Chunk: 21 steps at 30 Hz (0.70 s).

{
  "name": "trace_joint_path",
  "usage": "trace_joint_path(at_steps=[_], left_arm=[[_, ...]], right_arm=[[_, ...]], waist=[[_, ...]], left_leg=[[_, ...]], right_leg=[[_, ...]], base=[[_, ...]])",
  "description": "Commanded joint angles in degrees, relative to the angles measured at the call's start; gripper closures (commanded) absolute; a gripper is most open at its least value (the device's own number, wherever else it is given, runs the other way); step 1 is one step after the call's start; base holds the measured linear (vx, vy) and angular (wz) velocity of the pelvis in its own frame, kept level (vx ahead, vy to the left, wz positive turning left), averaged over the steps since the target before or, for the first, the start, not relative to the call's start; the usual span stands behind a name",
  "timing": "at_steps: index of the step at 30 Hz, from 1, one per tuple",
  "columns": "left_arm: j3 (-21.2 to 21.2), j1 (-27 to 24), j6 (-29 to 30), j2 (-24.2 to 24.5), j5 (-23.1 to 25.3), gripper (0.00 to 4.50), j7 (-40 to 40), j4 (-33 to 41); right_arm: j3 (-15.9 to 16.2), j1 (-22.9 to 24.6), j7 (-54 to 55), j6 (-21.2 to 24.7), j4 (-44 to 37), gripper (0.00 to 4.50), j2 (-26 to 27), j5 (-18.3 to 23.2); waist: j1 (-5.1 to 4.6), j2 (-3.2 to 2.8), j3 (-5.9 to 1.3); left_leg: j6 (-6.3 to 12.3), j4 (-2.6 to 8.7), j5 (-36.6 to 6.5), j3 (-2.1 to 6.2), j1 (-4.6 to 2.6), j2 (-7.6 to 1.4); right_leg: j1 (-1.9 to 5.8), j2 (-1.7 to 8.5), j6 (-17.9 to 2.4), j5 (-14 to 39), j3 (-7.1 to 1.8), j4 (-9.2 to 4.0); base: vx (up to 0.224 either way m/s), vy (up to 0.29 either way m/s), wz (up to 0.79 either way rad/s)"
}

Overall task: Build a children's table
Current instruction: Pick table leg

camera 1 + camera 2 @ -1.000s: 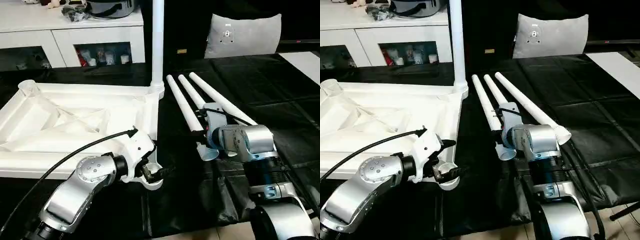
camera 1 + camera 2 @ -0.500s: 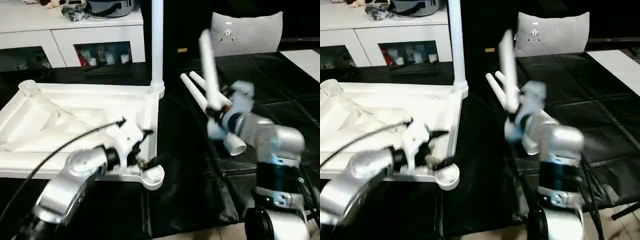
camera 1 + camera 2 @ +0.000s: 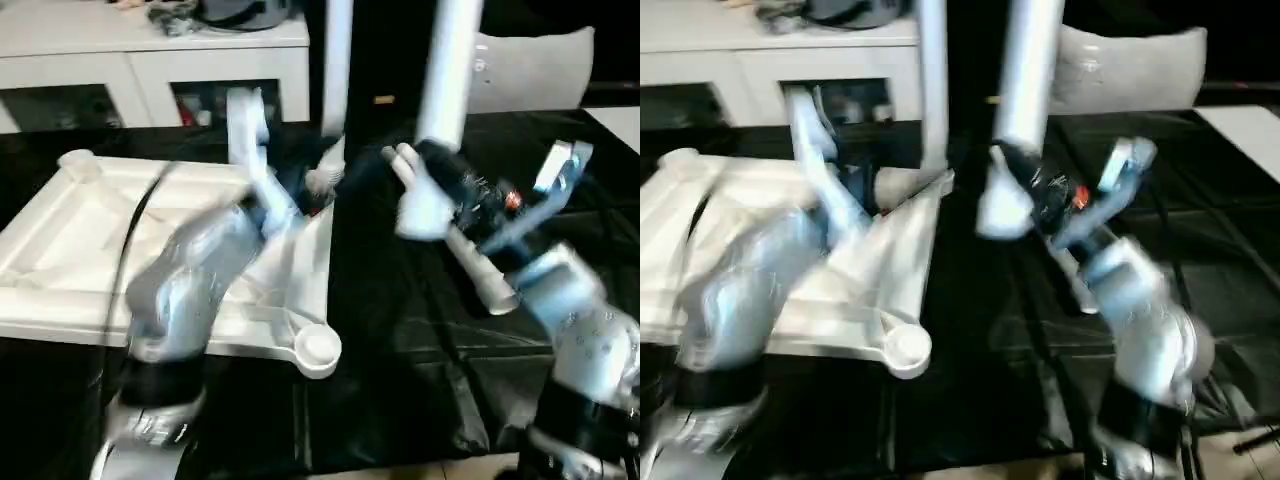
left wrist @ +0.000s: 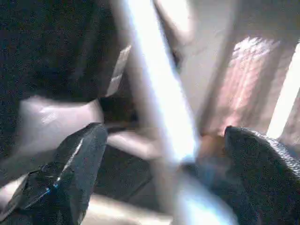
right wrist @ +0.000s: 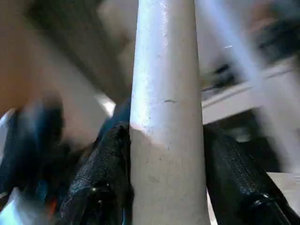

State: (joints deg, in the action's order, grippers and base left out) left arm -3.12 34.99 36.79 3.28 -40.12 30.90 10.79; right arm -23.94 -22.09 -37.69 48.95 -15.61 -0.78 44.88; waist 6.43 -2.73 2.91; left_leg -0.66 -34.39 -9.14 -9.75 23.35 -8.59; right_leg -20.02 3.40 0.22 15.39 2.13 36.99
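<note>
Tabletop: white, lying upside down on the black mat, ribbed underside facing up, with round sockets at its corners. The near right socket is vacant. One fitted leg stands upright from the far right corner.

Right arm: raised over the mat to the right of the tabletop. The right gripper is clamped on the held leg, one black finger on each side of the tube. This leg is lifted and close to upright, its wide end lowest.

Left arm: extends over the tabletop toward the far right corner. The left gripper has its fingers wide apart, with nothing between them gripped.

Spare legs: resting on the mat beyond the right gripper.
</note>
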Motion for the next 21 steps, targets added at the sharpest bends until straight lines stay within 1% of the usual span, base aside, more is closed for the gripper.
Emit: trace_joint_path(at_steps=[1,2,3,4,5,6,7,8,10,11,12,13,14,15,16,17,18,19,20,21], left_arm=[[-1.6,1.0,3.9,-1.3,-3.2,0.00,-0.6,-4.0],[-2.0,1.5,4.4,-1.8,-3.9,0.00,-0.9,-4.8],[-2.4,2.3,4.4,-2.4,-4.3,0.00,-1.6,-6.1],[-3.2,3.3,4.5,-3.4,-5.6,0.00,-2.5,-7.5],[-3.3,3.5,4.5,-3.5,-5.8,0.00,-2.7,-7.6],[-3.8,3.9,5.3,-4.2,-7.3,0.00,-2.9,-7.7],[-4.0,4.1,5.7,-4.4,-8.1,0.00,-2.9,-7.5],[-4.0,4.1,5.7,-4.4,-8.1,0.00,-2.9,-7.5],[-4.5,4.3,7.7,-5.1,-11.1,0.00,-3.2,-6.4],[-4.6,4.2,8.2,-5.3,-12.2,0.00,-3.3,-6.1],[-4.6,4.2,8.9,-5.4,-12.8,0.00,-3.4,-5.8],[-4.3,4.1,9.5,-5.3,-12.7,0.00,-3.4,-5.5],[-4.1,4.1,9.8,-5.2,-12.6,0.00,-3.3,-5.4],[-4.1,4.1,9.9,-5.1,-12.5,0.00,-3.3,-5.4],[-3.7,3.8,9.4,-4.8,-11.3,0.00,-3.3,-5.3],[-3.6,3.8,9.3,-4.8,-11.1,0.00,-3.4,-5.3],[-3.2,3.8,8.7,-4.6,-9.9,0.27,-3.8,-5.5],[-1.6,3.7,7.0,-3.9,-6.9,0.34,-3.9,-5.6],[-0.3,3.6,5.6,-3.5,-4.3,0.34,-4.7,-5.8],[-0.3,3.6,5.6,-3.5,-4.3,0.38,-4.7,-5.8]], right_arm=[[0.9,1.0,-3.8,0.7,-1.7,2.61,-0.7,2.2],[1.2,1.1,-4.4,1.0,-1.9,2.61,-0.7,2.5],[1.6,1.4,-5.1,1.5,-2.1,2.61,-0.9,2.9],[2.1,1.8,-5.9,2.0,-2.2,2.61,-1.2,3.2],[2.2,1.8,-5.9,2.1,-2.2,2.61,-1.2,3.2],[2.9,2.3,-6.2,1.8,-2.1,2.61,-1.7,3.1],[3.4,2.6,-6.2,1.4,-2.0,2.61,-2.1,3.0],[3.4,2.6,-6.2,1.4,-2.0,2.61,-2.1,3.0],[4.7,3.2,-6.6,0.5,-1.6,2.61,-3.1,3.8],[5.1,3.4,-6.7,0.3,-1.6,2.61,-3.4,3.9],[5.3,3.4,-7.0,0.1,-1.3,2.61,-3.7,3.9],[5.7,3.2,-7.2,-0.2,-0.8,2.61,-4.0,3.4],[6.1,3.2,-7.3,-0.5,-0.5,2.61,-4.1,2.8],[6.2,3.2,-7.3,-0.5,-0.5,2.61,-4.1,2.7],[8.5,3.5,-7.0,-2.1,-0.1,2.61,-4.5,-0.6],[8.9,3.5,-6.9,-2.4,0.0,2.61,-4.6,-1.1],[10.1,3.5,-6.3,-3.5,0.4,2.61,-4.8,-3.2],[10.6,2.9,-4.6,-4.5,0.9,2.61,-4.4,-4.9],[11.0,2.2,-2.6,-6.3,1.3,2.61,-3.8,-6.5],[11.0,2.2,-2.6,-6.3,1.3,2.61,-3.8,-6.5]], waist=[[0.08,0.65,-3.42],[0.10,0.68,-3.36],[0.16,0.84,-3.31],[0.19,0.79,-3.34],[0.18,0.79,-3.40],[0.07,1.15,-3.44],[0.18,1.01,-3.50],[0.19,1.01,-3.52],[0.26,1.07,-3.63],[0.30,1.11,-3.67],[0.30,1.42,-3.67],[0.40,1.45,-3.67],[0.41,1.29,-3.74],[0.34,1.25,-3.63],[0.30,1.19,-3.56],[0.29,1.21,-3.51],[0.27,1.20,-3.51],[0.18,1.00,-3.48],[0.16,1.01,-3.42],[-0.04,1.05,-3.38]], left_leg=[[0.30,3.75,-8.9,1.49,-1.71,-4.00],[0.10,3.77,-9.2,1.45,-1.75,-3.95],[-0.36,3.89,-9.9,1.51,-1.79,-3.96],[-0.52,3.97,-10.2,1.61,-1.84,-4.06],[-0.95,4.08,-10.2,1.74,-1.83,-4.13],[-1.17,4.25,-9.8,1.83,-1.80,-4.31],[-1.29,4.17,-9.1,1.81,-1.76,-4.34],[-1.20,4.09,-8.7,1.75,-1.73,-4.26],[-0.62,3.87,-7.1,1.66,-1.61,-4.16],[-0.03,3.75,-6.0,1.62,-1.46,-4.07],[0.33,3.75,-5.7,1.57,-1.39,-4.03],[0.59,3.70,-5.4,1.59,-1.37,-4.04],[1.03,3.63,-4.9,1.61,-1.35,-4.05],[1.21,3.71,-5.1,1.60,-1.38,-4.07],[0.92,3.81,-5.8,1.66,-1.37,-4.18],[0.64,3.87,-6.2,1.65,-1.45,-4.19],[0.41,3.92,-6.5,1.69,-1.47,-4.21],[-0.33,4.09,-7.4,1.78,-1.53,-4.31],[-0.38,4.24,-7.8,1.88,-1.53,-4.39],[-0.99,4.37,-8.7,1.88,-1.63,-4.39]], right_leg=[[0.99,5.12,-11.4,2.4,-2.37,-4.93],[0.99,5.16,-11.0,3.8,-2.41,-5.14],[1.03,5.23,-10.4,6.1,-2.48,-5.40],[1.02,5.29,-10.0,6.9,-2.50,-5.46],[0.99,5.28,-9.5,7.3,-2.48,-5.48],[1.04,5.29,-9.3,6.6,-2.46,-5.44],[1.00,5.33,-9.5,5.3,-2.46,-5.21],[1.00,5.33,-9.5,4.6,-2.46,-5.20],[1.14,5.39,-9.8,2.1,-2.42,-4.99],[1.24,5.30,-10.1,0.6,-2.40,-4.90],[1.28,5.27,-10.2,0.0,-2.36,-4.92],[1.27,5.31,-10.2,-0.2,-2.32,-4.87],[1.22,5.29,-10.3,-0.7,-2.27,-4.79],[1.13,5.16,-10.1,-0.1,-2.26,-4.91],[1.09,5.21,-9.6,1.1,-2.28,-5.09],[1.09,5.20,-9.5,1.8,-2.29,-5.16],[1.12,5.22,-9.3,2.1,-2.31,-5.15],[1.06,5.21,-8.7,2.7,-2.39,-5.24],[1.02,5.22,-8.4,3.2,-2.43,-5.40],[0.93,5.21,-7.8,4.3,-2.46,-5.38]], base=[[0.000,0.000,0.00],[0.000,0.000,0.00],[0.000,0.000,0.00],[0.000,0.000,0.00],[0.000,0.000,0.00],[0.000,0.000,0.00],[0.000,0.000,0.00],[0.000,0.000,0.00],[0.000,0.000,0.00],[0.000,0.000,0.00],[0.000,0.000,0.00],[0.000,0.000,0.00],[0.000,0.000,0.00],[0.000,0.000,0.00],[0.000,0.000,0.00],[0.000,0.000,0.00],[0.000,0.000,0.00],[0.000,0.000,0.00],[0.000,0.000,0.00],[0.000,0.000,0.00]])
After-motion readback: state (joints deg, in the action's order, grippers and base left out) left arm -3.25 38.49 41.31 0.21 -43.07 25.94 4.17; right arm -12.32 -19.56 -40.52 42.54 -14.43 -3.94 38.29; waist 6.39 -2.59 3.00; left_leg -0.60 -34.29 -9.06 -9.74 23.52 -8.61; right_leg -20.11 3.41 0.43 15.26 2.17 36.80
